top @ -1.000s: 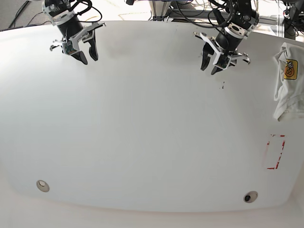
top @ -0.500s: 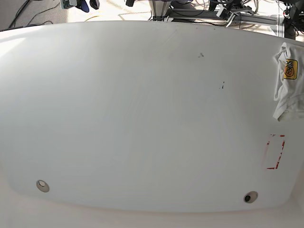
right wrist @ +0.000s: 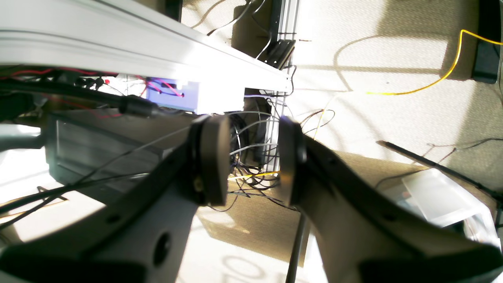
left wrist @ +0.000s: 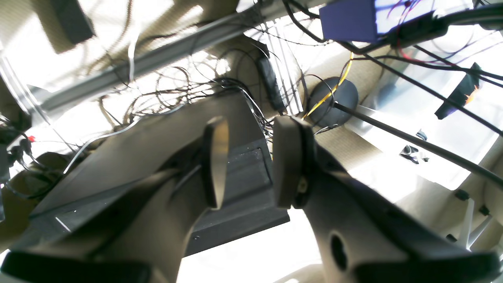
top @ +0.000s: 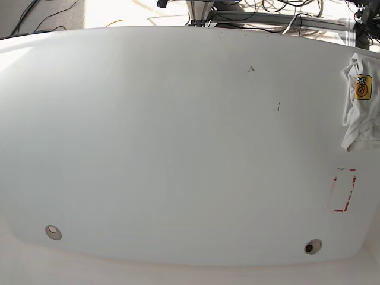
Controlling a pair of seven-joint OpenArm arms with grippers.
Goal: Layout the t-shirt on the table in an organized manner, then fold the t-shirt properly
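- The t-shirt (top: 360,110) is bunched up at the far right edge of the table (top: 178,148) in the base view, partly cut off by the frame, so I can't tell how much of it hangs off.
- It's white and wrinkly, and the yellow-orange logo patch (top: 363,86) faces up near its top.
- Just below the shirt, near the same edge, is the red-outlined rectangle mark (top: 343,190); shirt and mark aren't touching.
- Two round holes sit along the near edge: one at lower left (top: 53,231), one at lower right (top: 309,247). A couple of tiny dark specks (top: 278,107) dot the upper middle.
- Nothing lies on or against the shirt, and neither arm shows over the tabletop in the base view.
- The left gripper (left wrist: 251,161) points off the table at a mess of cables (left wrist: 188,86), a dark box (left wrist: 235,188) and a blue-purple box (left wrist: 346,19). Its jaws stand a bit apart with nothing between them.
- The right gripper (right wrist: 253,157) is the same deal: jaws parted, nothing held. Behind it there's a white rail (right wrist: 137,51), beige carpet (right wrist: 393,59) with a yellow cable (right wrist: 432,84), and a clear plastic bin (right wrist: 444,196) at lower right.
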